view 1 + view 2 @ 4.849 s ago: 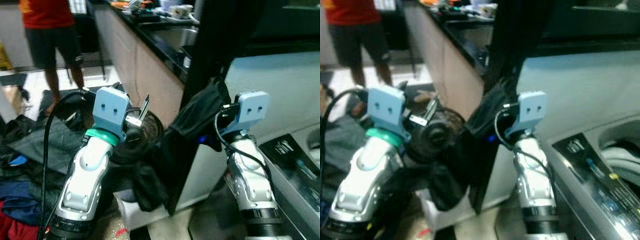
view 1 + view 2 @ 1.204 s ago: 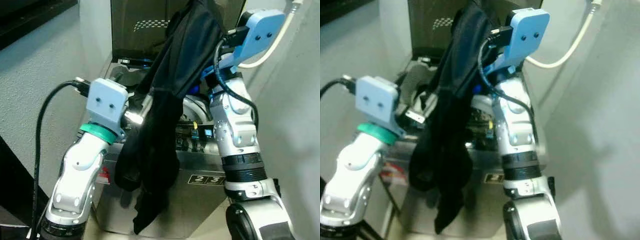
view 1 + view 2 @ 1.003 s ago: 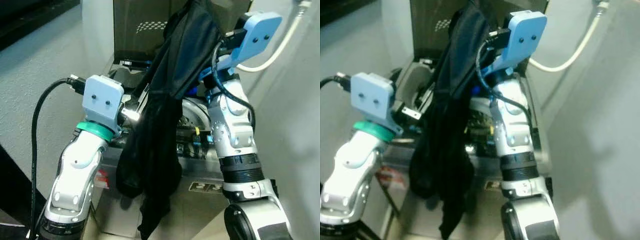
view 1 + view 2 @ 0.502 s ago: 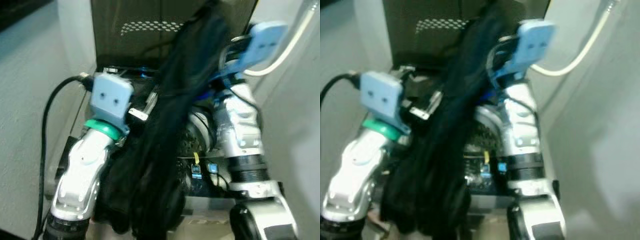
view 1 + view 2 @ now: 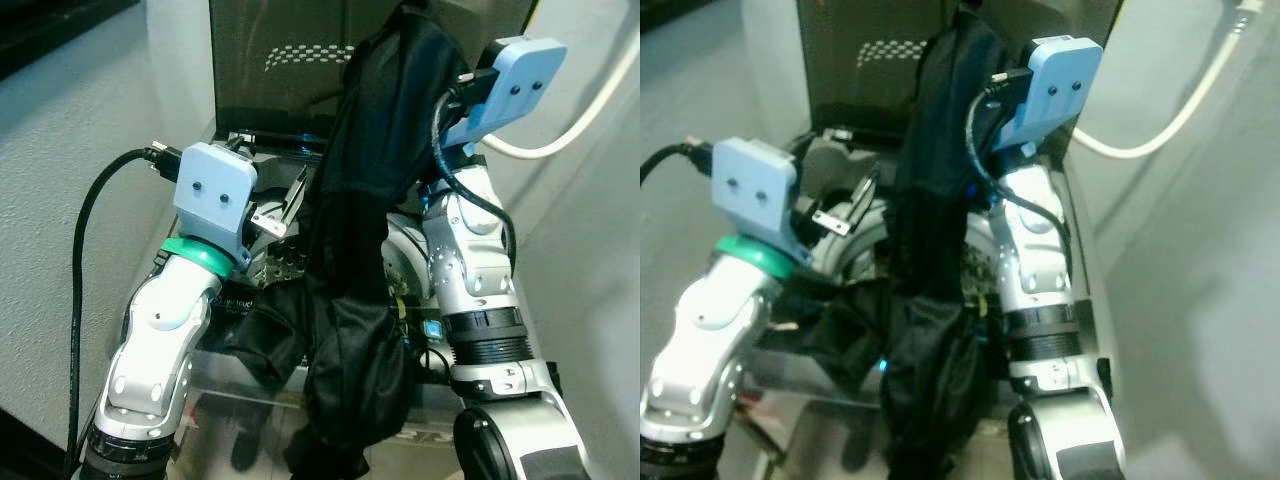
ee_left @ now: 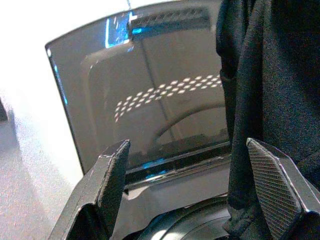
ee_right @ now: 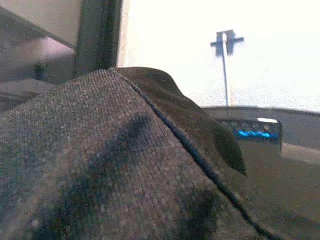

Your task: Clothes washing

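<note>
Left eye: black garment (image 5: 365, 240) hangs from the raised right gripper (image 5: 425, 30), top bunched up high by the open lid (image 5: 270, 60) of the washing machine (image 5: 240, 375); tail sags over the front edge, lower folds draped on the rim. R fingers buried in cloth; can't tell how wide they stand.
Right eye: same scene; left gripper (image 5: 855, 205) sits low beside the cloth, over the drum opening (image 5: 865, 235).
Left wrist: L fingers (image 6: 107, 175) spread wide, nothing betw. them; garment just beside one finger, lid behind.
Right wrist: dark knit cloth and a seam close up, lying right against the cam.
Handling (judged): soft, light, limp, no fixed shape; prob. snags on rim. Best hold is a bunched upper fold, w/ L gripper gathering the low tail so it drops inside the drum.
Vs. 1.2 s ago: head cam has closed in on the washer; tail hung free in front of the panel then, now it's slumped onto the rim. R arm has moved up.
</note>
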`<state>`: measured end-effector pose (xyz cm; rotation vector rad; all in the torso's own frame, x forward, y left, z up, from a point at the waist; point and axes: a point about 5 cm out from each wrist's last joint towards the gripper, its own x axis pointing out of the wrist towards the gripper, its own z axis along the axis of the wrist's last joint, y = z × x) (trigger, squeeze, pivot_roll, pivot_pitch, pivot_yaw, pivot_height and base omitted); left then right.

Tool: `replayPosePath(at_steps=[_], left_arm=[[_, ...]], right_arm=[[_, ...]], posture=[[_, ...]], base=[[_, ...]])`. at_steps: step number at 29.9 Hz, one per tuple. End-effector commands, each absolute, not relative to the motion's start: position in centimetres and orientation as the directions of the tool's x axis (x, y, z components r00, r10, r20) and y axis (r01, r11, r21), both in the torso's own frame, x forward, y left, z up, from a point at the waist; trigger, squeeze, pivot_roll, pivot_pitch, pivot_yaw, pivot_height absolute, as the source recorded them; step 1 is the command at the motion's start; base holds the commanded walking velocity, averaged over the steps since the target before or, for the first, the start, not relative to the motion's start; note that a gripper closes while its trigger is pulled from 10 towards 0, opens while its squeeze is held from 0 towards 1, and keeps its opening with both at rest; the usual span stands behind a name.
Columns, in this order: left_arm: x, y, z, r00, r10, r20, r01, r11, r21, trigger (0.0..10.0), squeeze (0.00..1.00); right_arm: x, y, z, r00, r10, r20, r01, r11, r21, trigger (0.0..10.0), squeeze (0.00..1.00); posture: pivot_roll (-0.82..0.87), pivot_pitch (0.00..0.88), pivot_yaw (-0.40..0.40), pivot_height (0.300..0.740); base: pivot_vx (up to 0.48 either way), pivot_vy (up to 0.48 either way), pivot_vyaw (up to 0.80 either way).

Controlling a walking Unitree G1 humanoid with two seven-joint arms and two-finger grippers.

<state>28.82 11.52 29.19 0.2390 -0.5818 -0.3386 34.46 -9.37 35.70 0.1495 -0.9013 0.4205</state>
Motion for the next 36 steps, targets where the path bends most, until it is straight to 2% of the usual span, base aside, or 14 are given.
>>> replayPosePath(at_steps=[1,3,5,7,10,11,12,14,16,18,23,26,31,36], left_arm=[[28.4,11.2,29.1,0.766,-0.431,0.477,0.292,0.894,0.339,10.0,0.00],[28.2,11.3,29.0,0.756,-0.465,0.460,0.331,0.879,0.344,10.0,0.00],[27.4,11.4,28.9,0.715,-0.554,0.427,0.467,0.832,0.298,10.0,0.00],[27.4,11.4,28.9,0.715,-0.554,0.427,0.467,0.832,0.298,10.0,0.00],[24.5,10.5,28.2,0.521,-0.776,0.354,0.756,0.613,0.230,10.0,0.00],[24.5,10.5,28.2,0.521,-0.776,0.354,0.756,0.613,0.230,10.0,0.00],[23.8,10.3,27.9,0.468,-0.818,0.334,0.802,0.552,0.228,10.0,0.00],[23.8,10.3,27.9,0.468,-0.818,0.334,0.802,0.552,0.228,10.0,0.00],[22.9,9.8,26.7,0.403,-0.876,0.265,0.854,0.464,0.235,10.0,0.00],[22.8,9.8,26.0,0.398,-0.886,0.238,0.865,0.449,0.225,10.0,0.00],[25.1,9.8,24.4,0.503,-0.847,0.171,0.820,0.531,0.215,10.0,0.00],[28.2,9.9,24.7,0.628,-0.762,0.157,0.717,0.645,0.264,10.0,0.00],[29.9,10.3,25.3,0.687,-0.702,0.187,0.651,0.709,0.270,10.0,0.00],[34.6,13.8,28.1,0.871,-0.373,0.321,0.292,0.916,0.274,10.0,0.00]], right_arm=[[34.0,-8.9,36.4,0.507,0.331,0.796,-0.460,0.885,-0.075,10.0,0.00],[33.8,-8.6,36.3,0.494,0.368,0.787,-0.498,0.863,-0.091,10.0,0.00],[33.4,-8.0,36.3,0.461,0.430,0.776,-0.571,0.813,-0.111,10.0,0.00],[33.4,-8.0,36.3,0.461,0.430,0.776,-0.571,0.813,-0.111,10.0,0.00],[32.5,-7.7,37.9,0.372,0.483,0.792,-0.689,0.716,-0.113,10.0,0.00],[32.5,-7.7,37.9,0.372,0.483,0.792,-0.689,0.716,-0.113,10.0,0.00],[32.3,-7.7,38.3,0.353,0.487,0.799,-0.706,0.699,-0.114,10.0,0.00],[32.3,-7.7,38.3,0.353,0.487,0.799,-0.706,0.699,-0.114,10.0,0.00],[32.0,-8.0,39.5,0.312,0.478,0.821,-0.737,0.668,-0.108,10.0,0.00],[31.7,-8.1,40.1,0.290,0.471,0.833,-0.753,0.649,-0.104,10.0,0.00],[30.5,-8.5,41.0,0.225,0.471,0.853,-0.807,0.581,-0.108,10.0,0.00],[30.0,-8.4,41.1,0.200,0.482,0.853,-0.828,0.548,-0.115,10.0,0.00],[29.7,-8.3,41.1,0.190,0.483,0.855,-0.836,0.536,-0.117,10.0,0.00],[29.4,-8.9,41.2,0.187,0.453,0.872,-0.856,0.510,-0.082,10.0,0.00]], posture=[[0.12,0.044,-0.036,0.740],[0.12,0.044,-0.036,0.740],[0.12,0.044,-0.036,0.740],[0.12,0.044,-0.036,0.740],[0.12,0.047,-0.039,0.740],[0.12,0.047,-0.039,0.740],[0.12,0.047,-0.038,0.740],[0.12,0.047,-0.038,0.740],[0.12,0.048,-0.037,0.740],[0.12,0.048,-0.037,0.740],[0.12,0.049,-0.034,0.740],[0.11,0.048,-0.025,0.740],[0.10,0.047,-0.020,0.740],[0.10,0.045,-0.010,0.740]], base=[[0.000,0.000,0.00],[0.000,0.000,0.00],[0.000,0.000,0.00],[0.000,0.000,0.00],[0.000,0.000,0.00],[0.000,0.000,0.00],[0.000,0.000,0.00],[0.000,0.000,0.00],[0.000,0.000,0.00],[0.000,0.000,0.00],[0.000,0.000,0.00],[0.000,0.000,0.00],[0.000,0.000,0.00],[0.000,0.000,0.00]])
